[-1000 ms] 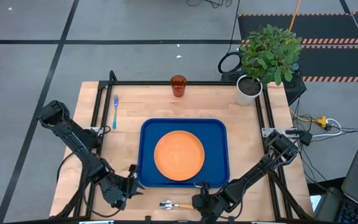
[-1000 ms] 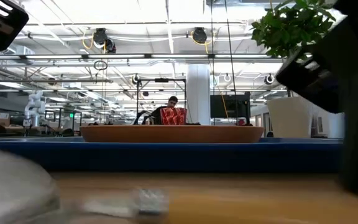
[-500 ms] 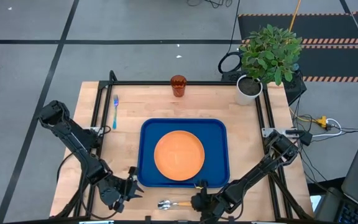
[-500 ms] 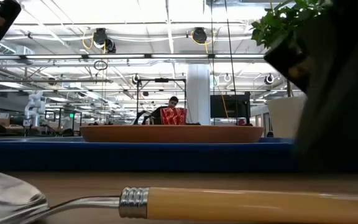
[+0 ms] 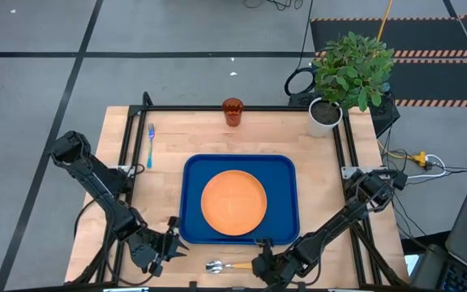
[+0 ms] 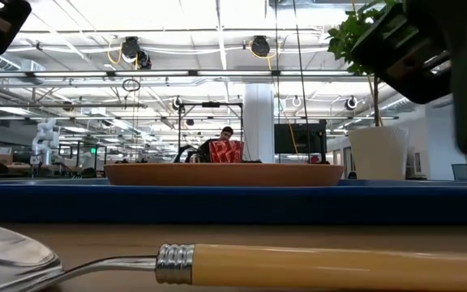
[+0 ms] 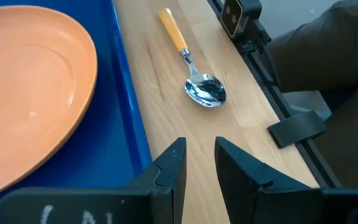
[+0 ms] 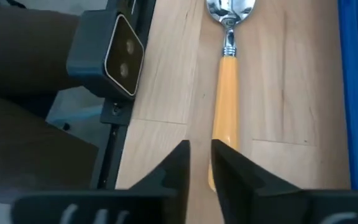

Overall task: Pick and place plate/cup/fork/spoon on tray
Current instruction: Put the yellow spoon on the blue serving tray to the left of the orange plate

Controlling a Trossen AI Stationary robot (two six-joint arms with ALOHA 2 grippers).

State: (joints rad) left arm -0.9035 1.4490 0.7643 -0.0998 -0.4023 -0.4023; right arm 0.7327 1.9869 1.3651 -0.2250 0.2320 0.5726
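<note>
We see the orange plate (image 5: 233, 201) lying flat in the middle of the dark-blue tray (image 5: 194, 174), which sits on the wooden worktop (image 5: 185, 134). The spoon (image 5: 227, 266) lies flat on the worktop just beside the tray's near rim, outside it, its silver bowl toward the left arm and its orange-yellow handle toward the right arm. The right hand (image 8: 199, 163) hovers over the end of that handle; its fingers (image 8: 178, 163) stand slightly apart with a narrow gap, the handle showing beneath one of them, and we cannot tell whether they touch it. The left hand (image 7: 199, 163) waits near the tray's near left corner, its fingers parted and holding nothing, with the spoon's bowl ahead of it. The light-blue fork (image 5: 150, 144) lies on the worktop well apart from the tray, to its far left. The reddish-brown cup (image 5: 233, 112) stands upright at the worktop's far edge. A white pot with a green plant (image 5: 351, 71) stands at the far right corner.
</note>
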